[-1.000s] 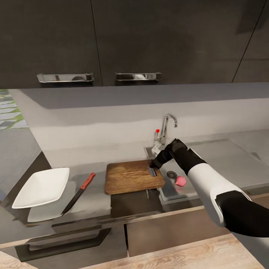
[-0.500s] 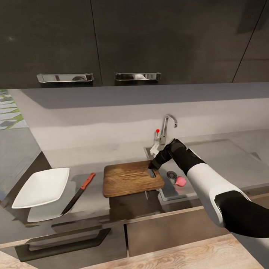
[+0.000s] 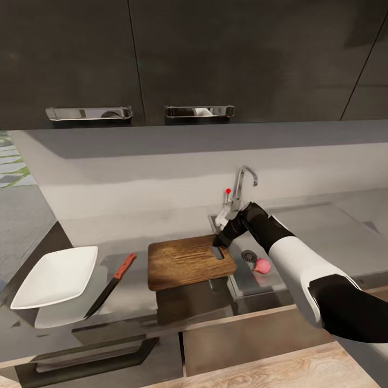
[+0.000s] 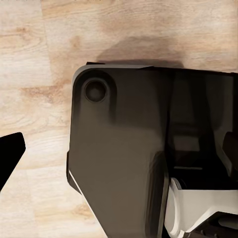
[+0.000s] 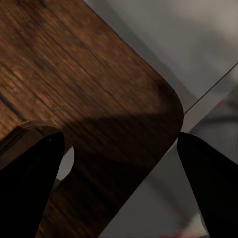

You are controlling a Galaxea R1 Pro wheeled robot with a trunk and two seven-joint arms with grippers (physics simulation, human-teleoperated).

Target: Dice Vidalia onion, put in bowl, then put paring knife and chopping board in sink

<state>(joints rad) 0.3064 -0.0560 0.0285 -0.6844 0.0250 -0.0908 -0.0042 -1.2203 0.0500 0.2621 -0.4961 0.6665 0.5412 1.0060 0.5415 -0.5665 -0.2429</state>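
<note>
Right pincer (image 3: pixel 219 243) spread wide at chopping board (image 3: pixel 188 261) handle end; onion (image 3: pixel 262 264) in sink (image 3: pixel 245 276). Left pincer state: can't tell.

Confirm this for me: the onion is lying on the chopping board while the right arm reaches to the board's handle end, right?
Not quite. The onion is lying in the sink, beside the board, as the head view shows. The right arm does reach to the board's handle end.

Dark wall cabinets (image 3: pixel 215 54) over grey backsplash (image 3: pixel 134 172)
</note>
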